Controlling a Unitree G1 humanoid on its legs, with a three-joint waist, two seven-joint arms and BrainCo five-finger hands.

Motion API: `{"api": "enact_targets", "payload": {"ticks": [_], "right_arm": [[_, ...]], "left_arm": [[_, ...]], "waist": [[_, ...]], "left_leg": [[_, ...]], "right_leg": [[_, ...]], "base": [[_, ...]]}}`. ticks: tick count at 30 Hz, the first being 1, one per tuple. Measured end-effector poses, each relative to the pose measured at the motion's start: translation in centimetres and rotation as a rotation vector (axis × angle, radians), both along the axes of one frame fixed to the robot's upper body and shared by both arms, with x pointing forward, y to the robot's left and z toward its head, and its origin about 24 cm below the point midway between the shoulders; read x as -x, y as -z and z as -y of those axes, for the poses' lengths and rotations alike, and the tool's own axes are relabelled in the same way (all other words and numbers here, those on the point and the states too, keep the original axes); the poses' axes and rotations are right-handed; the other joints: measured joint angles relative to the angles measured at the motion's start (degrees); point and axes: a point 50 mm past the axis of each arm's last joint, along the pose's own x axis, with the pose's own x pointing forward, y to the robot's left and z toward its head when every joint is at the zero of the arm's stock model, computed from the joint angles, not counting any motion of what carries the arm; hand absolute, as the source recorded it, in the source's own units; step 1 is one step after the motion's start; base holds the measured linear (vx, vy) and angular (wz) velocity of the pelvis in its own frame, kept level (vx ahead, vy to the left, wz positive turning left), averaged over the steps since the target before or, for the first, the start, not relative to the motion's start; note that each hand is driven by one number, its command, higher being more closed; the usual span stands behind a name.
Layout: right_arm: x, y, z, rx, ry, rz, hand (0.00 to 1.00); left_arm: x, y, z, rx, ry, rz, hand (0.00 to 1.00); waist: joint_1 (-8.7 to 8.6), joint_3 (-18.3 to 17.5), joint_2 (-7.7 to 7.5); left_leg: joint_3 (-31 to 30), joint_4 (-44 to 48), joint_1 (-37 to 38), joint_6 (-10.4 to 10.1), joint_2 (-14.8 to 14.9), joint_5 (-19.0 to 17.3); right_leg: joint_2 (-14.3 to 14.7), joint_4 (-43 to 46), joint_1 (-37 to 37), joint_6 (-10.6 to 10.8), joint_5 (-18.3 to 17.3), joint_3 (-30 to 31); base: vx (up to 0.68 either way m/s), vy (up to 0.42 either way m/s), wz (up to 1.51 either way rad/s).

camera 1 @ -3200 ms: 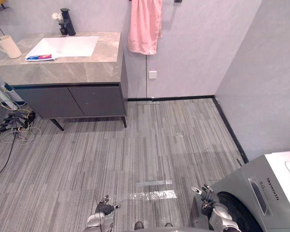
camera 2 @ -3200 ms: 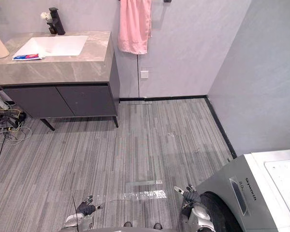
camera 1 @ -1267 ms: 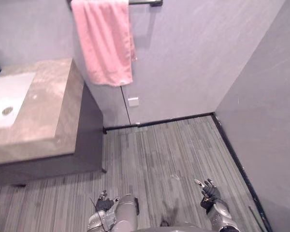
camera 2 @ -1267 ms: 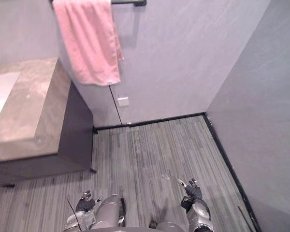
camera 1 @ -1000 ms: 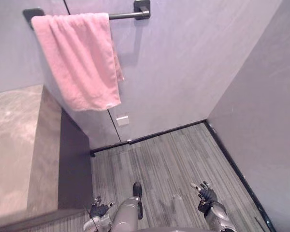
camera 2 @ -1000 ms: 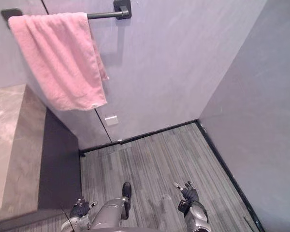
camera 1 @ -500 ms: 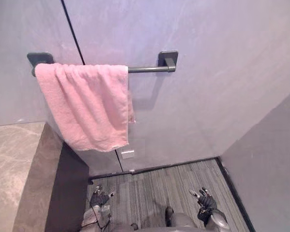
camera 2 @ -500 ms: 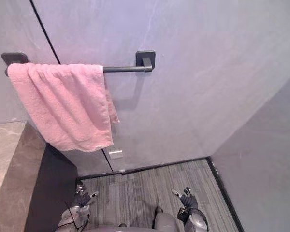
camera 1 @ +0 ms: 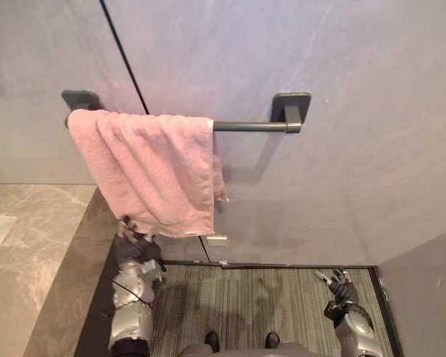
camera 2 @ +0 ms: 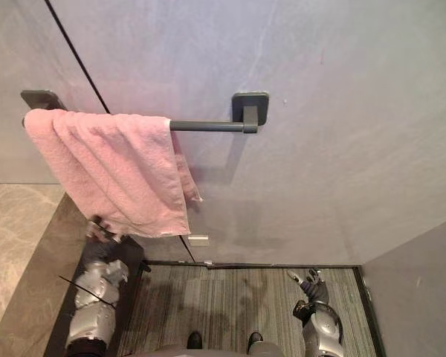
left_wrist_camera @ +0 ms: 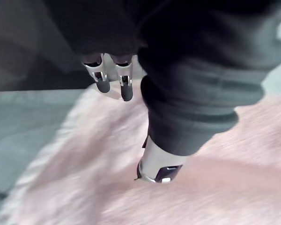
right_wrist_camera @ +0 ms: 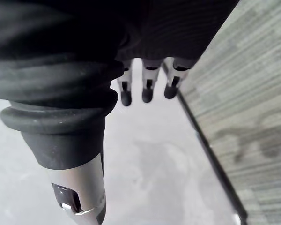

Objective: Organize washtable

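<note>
One pink towel (camera 1: 152, 171) is hung upper left; left robot hand (camera 1: 135, 244) is spread just below its hem, right robot hand (camera 1: 340, 290) spread lower right.

No lettering, number, brand or sign can be read in any view. The pink terry towel (camera 1: 149, 171) hanging at the left end of the dark metal wall rail (camera 1: 249, 126) shows plain cloth. The grey wall (camera 1: 342, 67) behind it shows a plain face, and the grey marbled stone worktop (camera 1: 30, 253) at the near left shows only veining. The small white wall plate (camera 1: 217, 240) under the towel is too small to tell whether it bears a mark.
</note>
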Motion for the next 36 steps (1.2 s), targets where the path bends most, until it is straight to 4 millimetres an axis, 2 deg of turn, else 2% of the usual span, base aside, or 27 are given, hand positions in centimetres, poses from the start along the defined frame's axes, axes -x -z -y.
{"api": "enact_targets", "payload": {"ticks": [2, 7, 16, 25, 33, 36], "right_arm": [[0.8, 0.4, -0.3, -0.007, -0.005, -0.021, 0.0], [1.1, 0.6, -0.8, 0.007, -0.058, -0.04, 0.0], [1.2, 0.8, -1.5, 0.017, -0.163, -0.067, 0.0], [1.4, 1.0, -1.5, 0.017, -0.181, -0.082, 0.0], [1.7, 1.0, -1.1, 0.018, -0.197, -0.088, 0.0], [2.0, 1.1, -1.1, 0.017, -0.195, -0.095, 0.0]], "left_arm": [[0.1, -3.0, -1.2, -0.101, -0.071, 0.113, 0.0], [-0.2, -7.1, -1.6, -0.205, -0.09, 0.277, 0.0], [-1.1, -8.5, -1.4, -0.253, 0.025, 0.331, 0.0], [-2.0, -9.5, -0.9, -0.213, 0.165, 0.382, 0.0], [-2.7, -11.5, -2.0, -0.271, 0.234, 0.417, 0.0], [-2.8, -11.5, -2.4, -0.284, 0.228, 0.403, 0.0]], "waist": [[0.19, 0.0, -0.01], [0.04, -0.3, 0.28], [-0.3, -1.5, 0.26], [-0.45, -1.8, 0.05], [-1.52, -2.1, -0.33], [-1.48, -2.7, -0.82]], "left_leg": [[-0.2, -0.8, 0.5, 0.1, -0.4, 1.1], [-0.8, -4.4, 1.3, 0.1, -0.1, 3.4], [-0.3, -9.0, 1.7, -0.3, 0.9, 6.3], [0.8, -9.1, 1.7, -0.6, 1.2, 6.5], [1.3, -9.1, 1.9, -0.6, 1.2, 6.5], [1.9, -9.1, 1.9, -0.6, 1.3, 6.5]], "right_leg": [[0.1, -1.8, 1.1, 0.1, 0.9, -0.2], [0.2, -3.6, 1.4, -0.2, 2.5, -1.3], [1.5, -7.4, 1.3, -0.6, 5.3, -1.0], [2.3, -9.1, 1.5, -1.1, 6.4, 0.0], [2.3, -9.3, 1.6, -1.1, 6.6, 0.4], [2.3, -9.7, 1.6, -1.1, 7.2, 1.0]], "base": [[-0.02, 0.012, 0.07], [-0.07, 0.0, 0.09], [-0.08, -0.014, -0.03], [0.01, -0.008, -0.06], [-0.01, 0.002, -0.01], [-0.05, 0.008, -0.09]]}}
